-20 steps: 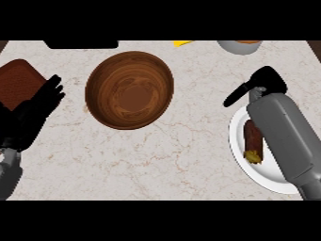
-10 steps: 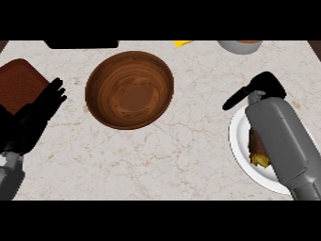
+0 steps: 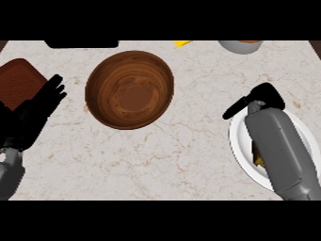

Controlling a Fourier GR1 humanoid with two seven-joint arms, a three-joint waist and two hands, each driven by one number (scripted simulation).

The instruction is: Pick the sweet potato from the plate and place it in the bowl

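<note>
A wide brown wooden bowl (image 3: 129,89) sits on the marble counter, left of centre and towards the back. At the right lies a white plate (image 3: 240,147), largely covered by my right forearm. Only a thin brown-and-yellow sliver of the sweet potato (image 3: 256,154) shows beside the arm. My right hand (image 3: 263,97) hovers at the plate's far edge, open with its thumb spread to the left, and holds nothing. My left hand (image 3: 25,115) rests open at the left edge, fingers up, well away from the bowl.
A reddish-brown cutting board (image 3: 3,82) lies at the far left, partly under my left hand. Along the back edge are a black object (image 3: 83,44), a small yellow item (image 3: 183,43) and a grey cup (image 3: 240,46).
My right hand has drawn back a little towards the plate, and the forearm now hides more of the sweet potato. The left hand has barely moved.
</note>
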